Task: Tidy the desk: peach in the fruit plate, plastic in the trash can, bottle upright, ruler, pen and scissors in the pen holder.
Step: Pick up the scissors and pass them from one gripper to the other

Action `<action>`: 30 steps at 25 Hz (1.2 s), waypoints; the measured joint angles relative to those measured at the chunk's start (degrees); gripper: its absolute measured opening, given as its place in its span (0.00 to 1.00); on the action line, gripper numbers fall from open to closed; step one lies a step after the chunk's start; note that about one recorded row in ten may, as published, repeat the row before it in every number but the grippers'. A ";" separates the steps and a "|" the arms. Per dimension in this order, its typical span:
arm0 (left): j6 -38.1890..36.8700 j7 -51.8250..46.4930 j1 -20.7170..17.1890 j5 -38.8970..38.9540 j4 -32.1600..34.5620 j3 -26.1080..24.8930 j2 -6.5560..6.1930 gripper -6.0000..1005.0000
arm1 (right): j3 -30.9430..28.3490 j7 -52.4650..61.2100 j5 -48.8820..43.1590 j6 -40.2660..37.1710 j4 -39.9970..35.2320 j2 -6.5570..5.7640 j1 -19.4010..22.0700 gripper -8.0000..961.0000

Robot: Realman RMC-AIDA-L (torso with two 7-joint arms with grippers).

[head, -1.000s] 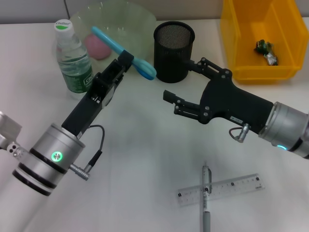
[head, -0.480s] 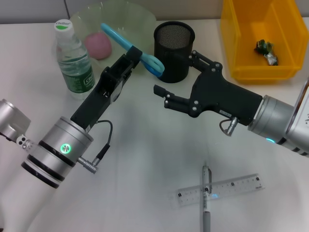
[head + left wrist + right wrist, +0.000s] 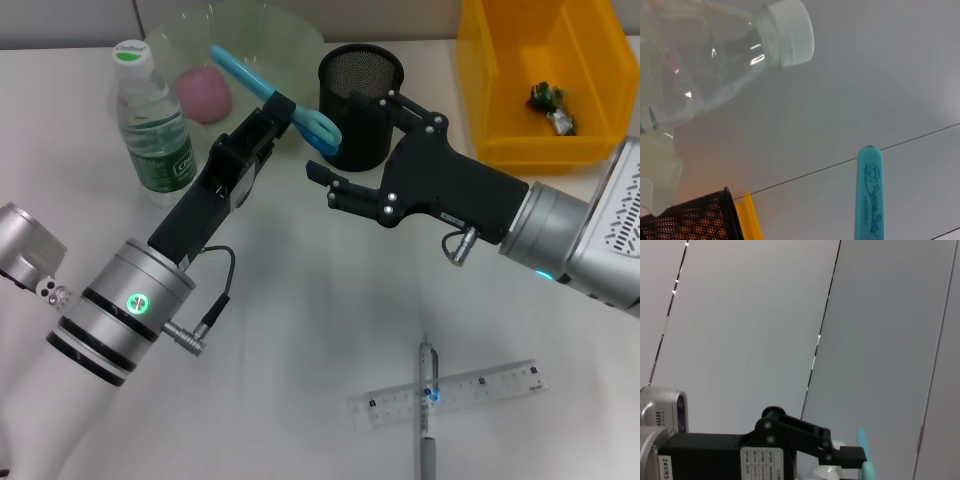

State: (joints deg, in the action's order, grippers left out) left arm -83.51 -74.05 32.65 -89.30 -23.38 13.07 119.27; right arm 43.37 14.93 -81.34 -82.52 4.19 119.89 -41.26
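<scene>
Over white surface (image 3: 300, 330): scissors (image 3: 270, 95) clamped mid-length in left gripper (image 3: 280, 112) for handover, right gripper (image 3: 360, 135) spread wide beside pen holder (image 3: 360, 85).

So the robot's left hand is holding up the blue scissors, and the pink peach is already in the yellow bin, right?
Not quite. The left gripper does hold the blue scissors, but the pink peach sits in the clear fruit plate, not the yellow bin. The head view shows it.
</scene>
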 joint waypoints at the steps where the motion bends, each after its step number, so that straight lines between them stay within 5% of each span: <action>1: 0.03 -0.10 0.01 0.00 0.05 -0.01 0.00 0.26 | 0.00 0.00 0.00 0.00 0.00 0.00 0.00 0.85; 30: 2.32 -1.63 0.35 0.00 0.36 -2.13 0.00 0.26 | -0.74 0.00 -0.05 2.81 0.21 0.00 -1.78 0.85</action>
State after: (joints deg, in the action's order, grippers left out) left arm -81.19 -75.68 33.00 -89.29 -23.03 10.95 119.26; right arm 42.62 14.93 -81.39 -79.71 4.40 119.88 -43.04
